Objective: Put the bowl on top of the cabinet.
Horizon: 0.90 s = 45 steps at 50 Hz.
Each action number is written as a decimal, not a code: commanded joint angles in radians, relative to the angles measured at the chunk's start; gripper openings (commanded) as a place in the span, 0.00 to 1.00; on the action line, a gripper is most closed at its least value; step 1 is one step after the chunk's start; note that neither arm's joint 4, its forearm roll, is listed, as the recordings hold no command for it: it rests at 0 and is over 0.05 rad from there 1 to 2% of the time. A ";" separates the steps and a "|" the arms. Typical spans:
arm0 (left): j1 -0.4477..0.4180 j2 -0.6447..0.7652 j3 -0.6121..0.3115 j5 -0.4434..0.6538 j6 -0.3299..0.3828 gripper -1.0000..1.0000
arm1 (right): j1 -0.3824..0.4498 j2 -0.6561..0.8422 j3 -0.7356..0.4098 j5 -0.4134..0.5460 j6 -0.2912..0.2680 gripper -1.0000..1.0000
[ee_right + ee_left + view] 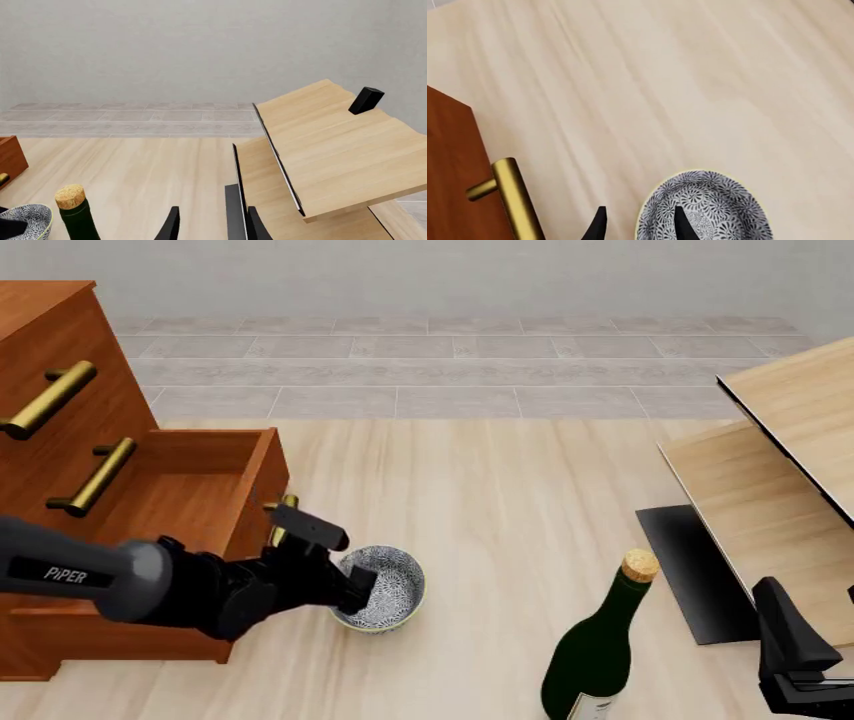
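Left claw [639, 225] astride bowl [714, 210] rim, clamping unclear; right claw [212, 225] apart.

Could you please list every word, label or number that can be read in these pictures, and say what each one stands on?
"PiPER": white letters on the grey link of the left arm, front view.
The wine bottle shows a pale label edge at the bottom of the front view; it is cut off and nothing on it can be read.
No text shows on the bowl, the cabinet or the pale furniture.
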 commanded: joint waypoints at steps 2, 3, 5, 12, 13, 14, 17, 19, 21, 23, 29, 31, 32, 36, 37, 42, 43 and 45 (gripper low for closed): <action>-0.004 0.022 -0.001 -0.008 0.003 1.00 | 0.000 0.000 0.000 0.000 0.000 1.00; -0.004 0.024 -0.002 -0.009 0.004 1.00 | 0.000 0.000 0.000 0.000 0.000 1.00; -0.006 0.031 -0.003 -0.012 0.004 1.00 | 0.000 0.000 0.000 0.000 0.000 1.00; 0.025 -0.026 0.020 -0.045 0.053 0.00 | 0.000 0.000 0.000 0.000 0.000 1.00; 0.026 -0.030 0.019 -0.040 0.050 0.00 | 0.000 0.000 0.000 0.000 0.000 1.00; 0.026 -0.037 0.017 -0.033 0.047 0.00 | 0.000 0.000 0.000 0.000 0.000 1.00; 0.019 -0.055 0.021 -0.026 0.043 0.00 | 0.000 0.000 0.000 0.000 0.000 1.00; 0.016 -0.072 0.028 -0.028 0.050 0.00 | 0.000 0.000 0.000 0.000 0.000 1.00; 0.018 -0.072 0.026 -0.026 0.045 0.00 | 0.000 0.000 0.000 0.000 0.000 1.00; 0.022 -0.076 0.029 -0.030 0.057 0.00 | 0.000 0.000 0.000 0.000 0.000 1.00; 0.013 -0.115 0.037 -0.012 0.058 0.00 | 0.000 0.000 0.000 0.000 0.000 1.00; 0.011 -0.121 0.038 -0.009 0.058 0.00 | 0.000 0.000 0.000 0.000 0.000 1.00; 0.009 -0.129 0.041 -0.008 0.060 0.00 | 0.000 0.000 0.000 0.000 0.000 1.00; 0.005 -0.145 0.039 0.010 0.053 0.00 | 0.000 0.000 0.000 0.000 0.000 1.00; -0.009 -0.169 0.045 0.020 0.045 0.00 | 0.000 0.000 0.000 0.000 0.000 1.00; -0.027 -0.213 0.050 0.041 0.040 0.00 | 0.000 0.000 0.000 0.000 0.000 1.00; -0.026 -0.223 0.046 0.053 0.035 0.00 | 0.000 0.000 0.000 0.000 0.000 1.00; -0.035 -0.245 0.048 0.064 0.034 0.00 | 0.000 0.000 0.000 0.000 0.000 1.00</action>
